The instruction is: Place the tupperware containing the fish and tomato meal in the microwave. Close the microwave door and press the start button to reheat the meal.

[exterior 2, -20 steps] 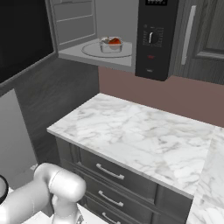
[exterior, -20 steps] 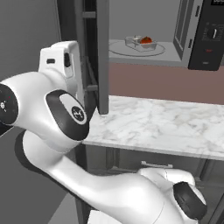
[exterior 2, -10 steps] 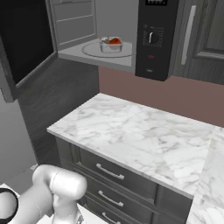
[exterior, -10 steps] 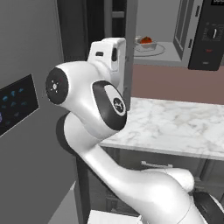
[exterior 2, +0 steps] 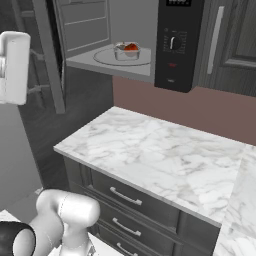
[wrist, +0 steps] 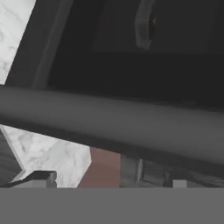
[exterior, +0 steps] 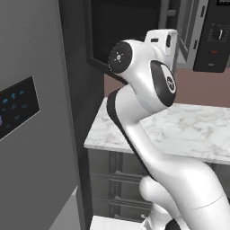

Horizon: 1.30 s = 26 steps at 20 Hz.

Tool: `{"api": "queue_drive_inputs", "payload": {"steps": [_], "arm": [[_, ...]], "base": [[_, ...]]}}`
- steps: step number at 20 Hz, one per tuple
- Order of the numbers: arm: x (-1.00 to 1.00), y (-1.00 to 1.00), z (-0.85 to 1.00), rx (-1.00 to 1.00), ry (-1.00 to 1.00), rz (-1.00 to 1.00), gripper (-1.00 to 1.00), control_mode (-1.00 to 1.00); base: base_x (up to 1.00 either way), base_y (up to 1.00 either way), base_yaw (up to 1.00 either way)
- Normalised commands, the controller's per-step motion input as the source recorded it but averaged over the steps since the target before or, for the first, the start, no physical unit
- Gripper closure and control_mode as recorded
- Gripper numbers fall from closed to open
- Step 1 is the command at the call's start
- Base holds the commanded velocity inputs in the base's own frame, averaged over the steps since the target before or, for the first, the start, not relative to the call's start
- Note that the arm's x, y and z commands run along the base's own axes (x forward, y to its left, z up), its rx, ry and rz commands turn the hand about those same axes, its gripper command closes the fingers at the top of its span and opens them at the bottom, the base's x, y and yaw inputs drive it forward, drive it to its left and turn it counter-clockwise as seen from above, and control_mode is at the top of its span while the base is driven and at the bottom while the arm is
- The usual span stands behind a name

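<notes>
One landmark anchors you: the microwave (exterior 2: pixel 150 45), mounted above the marble counter (exterior 2: pixel 160 155). Left of its cavity you see the microwave door (exterior 2: pixel 50 55) swung out, edge-on in the right base view and showing its dark glass window (exterior: pixel 121 31) in the left base view. You have the arm's white hand (exterior 2: pixel 12 67) raised just left of that door. Your hand view looks close along the door's grey frame (wrist: pixel 113 122), but you cannot tell how far the claw is spread or whether it has hold of anything. Inside the cavity, the tupperware (exterior 2: pixel 126 51) sits on the glass turntable (exterior 2: pixel 107 56) with the fish and tomato meal (exterior 2: pixel 130 47) in it. Right of the cavity stands the black control panel (exterior 2: pixel 175 45) with its knob (exterior 2: pixel 174 43).
</notes>
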Motion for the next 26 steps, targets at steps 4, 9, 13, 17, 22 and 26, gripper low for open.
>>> {"api": "queue_drive_inputs", "payload": {"steps": [4,9,13,17,22,26], "arm": [[1.00,-0.98,0.00,0.01,0.22,-0.10,-1.00,-1.00],[1.00,-0.77,0.00,0.00,0.20,-0.09,-1.00,-1.00],[1.00,-0.47,0.00,-0.02,0.20,-0.09,-1.00,-1.00],[1.00,-0.16,0.00,-0.12,0.24,-0.14,-1.00,-1.00],[1.00,-0.05,0.00,-0.16,0.24,-0.16,-1.00,-1.00],[1.00,0.00,0.00,-0.20,0.24,-0.18,-1.00,-1.00]], "base": [[0.00,0.00,0.00],[0.00,0.00,0.00],[0.00,0.00,0.00],[0.00,0.00,0.00],[0.00,0.00,0.00],[0.00,0.00,0.00]]}}
